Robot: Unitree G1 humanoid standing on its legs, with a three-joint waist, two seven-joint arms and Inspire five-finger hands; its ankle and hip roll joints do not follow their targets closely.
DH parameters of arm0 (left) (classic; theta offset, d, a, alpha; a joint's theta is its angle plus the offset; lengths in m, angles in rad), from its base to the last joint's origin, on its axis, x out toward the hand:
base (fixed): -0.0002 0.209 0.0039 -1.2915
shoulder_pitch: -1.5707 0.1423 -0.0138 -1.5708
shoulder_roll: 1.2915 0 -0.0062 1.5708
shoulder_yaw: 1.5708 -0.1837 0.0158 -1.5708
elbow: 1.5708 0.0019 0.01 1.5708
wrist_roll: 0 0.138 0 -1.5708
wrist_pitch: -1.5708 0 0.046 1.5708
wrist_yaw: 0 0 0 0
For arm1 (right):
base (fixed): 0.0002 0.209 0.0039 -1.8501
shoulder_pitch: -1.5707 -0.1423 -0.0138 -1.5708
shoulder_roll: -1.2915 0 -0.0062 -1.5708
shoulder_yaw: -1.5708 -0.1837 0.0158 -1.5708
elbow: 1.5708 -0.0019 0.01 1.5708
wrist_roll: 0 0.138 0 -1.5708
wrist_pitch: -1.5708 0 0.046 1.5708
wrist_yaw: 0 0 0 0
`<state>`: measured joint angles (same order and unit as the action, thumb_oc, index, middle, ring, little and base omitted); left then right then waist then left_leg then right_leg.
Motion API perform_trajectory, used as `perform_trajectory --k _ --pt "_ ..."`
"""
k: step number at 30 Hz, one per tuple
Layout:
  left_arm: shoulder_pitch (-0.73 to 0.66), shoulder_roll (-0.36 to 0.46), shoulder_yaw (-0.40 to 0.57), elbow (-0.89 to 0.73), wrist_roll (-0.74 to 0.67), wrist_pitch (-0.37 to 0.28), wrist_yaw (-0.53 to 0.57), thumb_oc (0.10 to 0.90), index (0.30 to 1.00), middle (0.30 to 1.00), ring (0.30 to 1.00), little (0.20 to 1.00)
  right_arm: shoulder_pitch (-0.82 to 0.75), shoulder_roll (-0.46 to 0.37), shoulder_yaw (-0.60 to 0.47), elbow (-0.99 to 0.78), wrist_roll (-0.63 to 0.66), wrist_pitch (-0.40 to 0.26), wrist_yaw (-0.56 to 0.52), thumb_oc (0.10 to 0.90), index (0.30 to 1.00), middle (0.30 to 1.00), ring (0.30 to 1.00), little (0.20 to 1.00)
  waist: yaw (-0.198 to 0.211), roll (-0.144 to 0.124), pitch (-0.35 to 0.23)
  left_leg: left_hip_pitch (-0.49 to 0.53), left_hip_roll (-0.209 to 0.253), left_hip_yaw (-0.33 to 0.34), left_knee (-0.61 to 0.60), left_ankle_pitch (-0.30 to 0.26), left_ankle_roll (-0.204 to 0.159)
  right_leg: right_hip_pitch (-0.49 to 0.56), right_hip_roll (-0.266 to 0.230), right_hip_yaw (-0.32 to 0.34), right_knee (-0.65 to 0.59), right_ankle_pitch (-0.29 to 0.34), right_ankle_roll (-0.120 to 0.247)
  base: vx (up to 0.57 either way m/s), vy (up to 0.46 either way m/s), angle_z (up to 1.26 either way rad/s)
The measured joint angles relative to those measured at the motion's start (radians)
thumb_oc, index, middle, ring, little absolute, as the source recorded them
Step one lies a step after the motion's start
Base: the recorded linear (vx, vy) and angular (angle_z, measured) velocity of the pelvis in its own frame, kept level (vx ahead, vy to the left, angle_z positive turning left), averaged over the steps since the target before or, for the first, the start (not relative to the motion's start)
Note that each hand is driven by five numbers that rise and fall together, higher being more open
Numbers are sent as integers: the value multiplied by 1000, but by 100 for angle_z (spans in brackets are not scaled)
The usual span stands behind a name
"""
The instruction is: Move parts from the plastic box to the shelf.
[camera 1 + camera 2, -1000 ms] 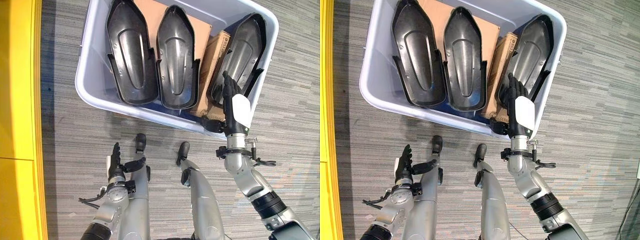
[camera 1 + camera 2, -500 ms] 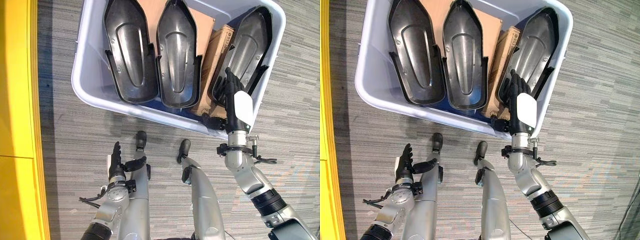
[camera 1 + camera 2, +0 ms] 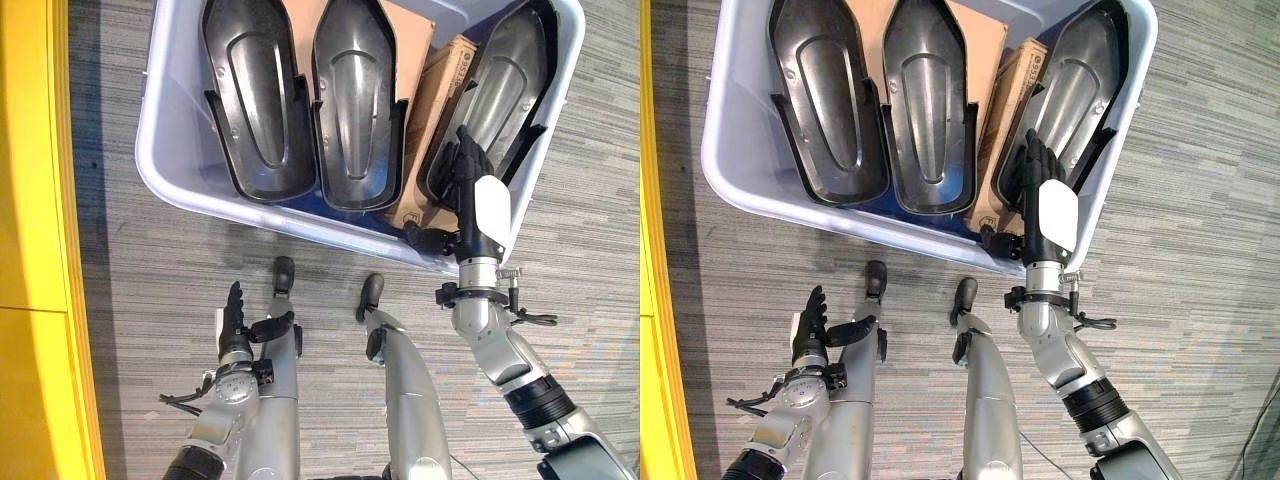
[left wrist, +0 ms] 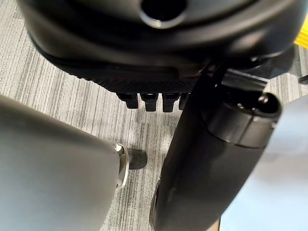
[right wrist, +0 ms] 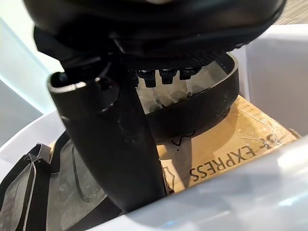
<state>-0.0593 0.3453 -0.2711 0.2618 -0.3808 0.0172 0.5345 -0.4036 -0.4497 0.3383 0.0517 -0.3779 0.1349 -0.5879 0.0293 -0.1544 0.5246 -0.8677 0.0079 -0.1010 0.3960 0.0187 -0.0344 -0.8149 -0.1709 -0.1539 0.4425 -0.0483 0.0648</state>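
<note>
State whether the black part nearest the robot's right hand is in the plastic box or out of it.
In. The black part leans inside the plastic box against its right wall, with the right hand reaching over the rim.

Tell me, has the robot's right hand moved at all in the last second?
Yes. The right hand has reached farther over the plastic box's rim, up along the rightmost black part.

Right robot hand [image 3: 478, 205] reaches forward, fingers straight; left robot hand [image 3: 233, 325] hangs low, relaxed.
</note>
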Motion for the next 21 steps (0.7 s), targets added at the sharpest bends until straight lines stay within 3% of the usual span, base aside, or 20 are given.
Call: perform_trajectory --k 9,12,20,21 --pt "1 11 1 0 -2 -1 -2 900 1000 1000 1000 1000 -43 -10 -7 37 151 -32 12 900 1000 1000 1000 1000 -1 0 0 -25 -4 -1 7 2 -3 -34 -5 1 29 -11 -6 -7 -12 1" --pt "1 36 3 0 -8 -1 -2 900 1000 1000 1000 1000 -112 -30 -6 77 252 -73 11 900 1000 1000 1000 1000 -2 0 0 -45 -5 -5 16 0 -2 -56 -7 1 48 -14 -10 0 0 0" --pt "4 44 22 -26 -48 -3 -2 900 1000 1000 1000 1000 -225 -78 -9 118 355 -89 12 900 1000 1000 1000 1000 -2 0 0 -107 -4 -9 42 5 -12 -124 -9 5 81 -16 -8 0 0 0" --pt "4 44 19 -31 -48 -3 -2 900 1000 1000 1000 1000 -236 -80 -9 123 374 -89 12 633 627 627 627 627 -2 0 0 -108 -4 -11 41 7 -12 -124 -8 4 81 -15 -10 0 0 0"
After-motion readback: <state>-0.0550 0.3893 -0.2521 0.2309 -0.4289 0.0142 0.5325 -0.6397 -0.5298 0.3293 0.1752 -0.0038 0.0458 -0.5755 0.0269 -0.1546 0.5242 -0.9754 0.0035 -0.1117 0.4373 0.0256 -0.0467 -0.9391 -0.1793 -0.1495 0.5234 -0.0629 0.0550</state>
